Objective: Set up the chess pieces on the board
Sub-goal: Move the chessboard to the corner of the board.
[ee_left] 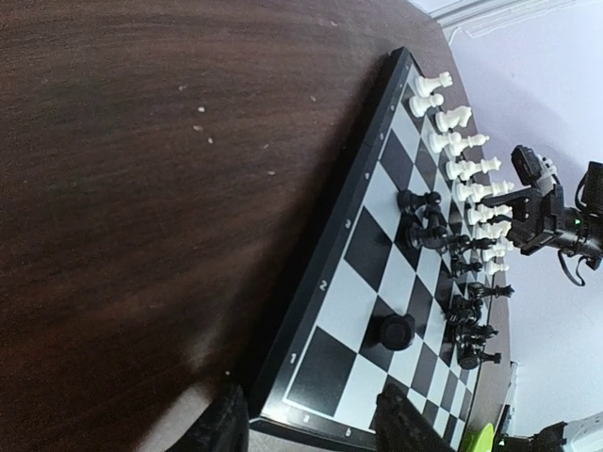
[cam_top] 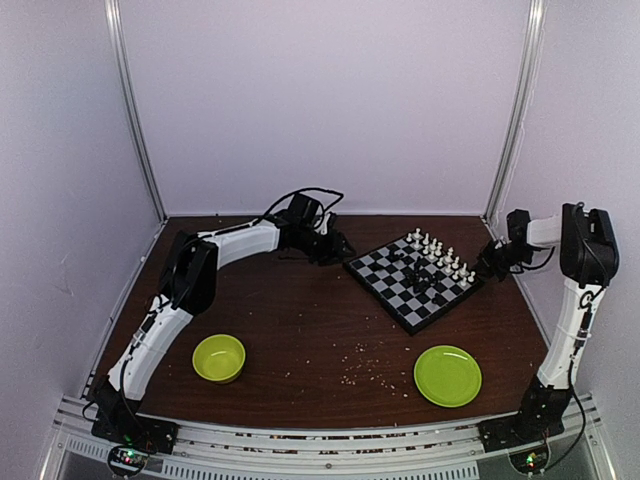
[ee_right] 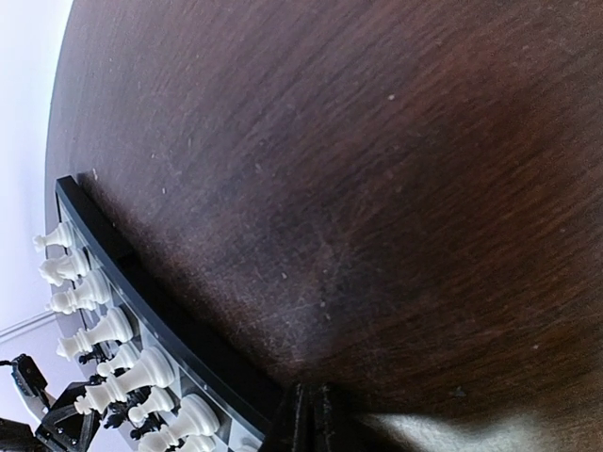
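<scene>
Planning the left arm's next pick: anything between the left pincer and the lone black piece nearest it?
Nothing visible. The black piece sits on the board with only bare squares between it and the open left pincer. The other black pieces stand beyond it.

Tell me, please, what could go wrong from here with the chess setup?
1. The small black plastic chess pieces crowd the middle of the black-and-white chequered board; picking one could topple its neighbours.
2. The shut right gripper sits close to the row of small white plastic pieces; a sideways move may knock them.
3. The open left gripper hangs at the board's rim and might shove it.
</scene>
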`<action>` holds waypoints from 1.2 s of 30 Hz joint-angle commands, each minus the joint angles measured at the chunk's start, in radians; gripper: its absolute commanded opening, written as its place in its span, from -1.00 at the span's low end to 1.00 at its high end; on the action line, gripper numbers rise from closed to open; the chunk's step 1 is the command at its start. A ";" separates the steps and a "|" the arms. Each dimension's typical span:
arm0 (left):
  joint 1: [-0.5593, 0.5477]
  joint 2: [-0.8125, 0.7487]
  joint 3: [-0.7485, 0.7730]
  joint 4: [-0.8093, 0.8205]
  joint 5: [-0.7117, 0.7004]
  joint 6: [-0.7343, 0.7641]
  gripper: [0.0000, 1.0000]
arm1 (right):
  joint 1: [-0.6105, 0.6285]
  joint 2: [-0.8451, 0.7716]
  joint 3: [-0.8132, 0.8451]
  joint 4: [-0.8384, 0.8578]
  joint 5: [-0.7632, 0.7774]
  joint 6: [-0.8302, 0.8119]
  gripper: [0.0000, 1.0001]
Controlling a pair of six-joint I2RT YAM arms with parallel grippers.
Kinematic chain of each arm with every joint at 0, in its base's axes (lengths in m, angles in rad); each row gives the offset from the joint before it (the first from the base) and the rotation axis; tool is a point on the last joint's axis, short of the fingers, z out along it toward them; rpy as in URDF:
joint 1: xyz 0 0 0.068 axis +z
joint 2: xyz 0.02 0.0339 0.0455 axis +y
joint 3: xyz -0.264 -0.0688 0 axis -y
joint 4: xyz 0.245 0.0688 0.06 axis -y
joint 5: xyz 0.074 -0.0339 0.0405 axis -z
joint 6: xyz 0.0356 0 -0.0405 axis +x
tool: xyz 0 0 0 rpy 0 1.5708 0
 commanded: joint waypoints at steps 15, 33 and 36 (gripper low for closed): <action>-0.020 0.035 -0.014 -0.013 0.122 0.063 0.04 | 0.030 0.055 0.015 -0.144 -0.063 -0.093 -0.95; -0.030 -0.236 -0.417 0.080 0.070 0.140 -0.05 | 0.029 -0.090 -0.079 -0.082 -0.046 -0.061 -0.97; -0.036 -0.249 -0.437 0.088 0.070 0.141 -0.07 | 0.006 -0.106 -0.080 -0.086 -0.034 -0.059 -0.95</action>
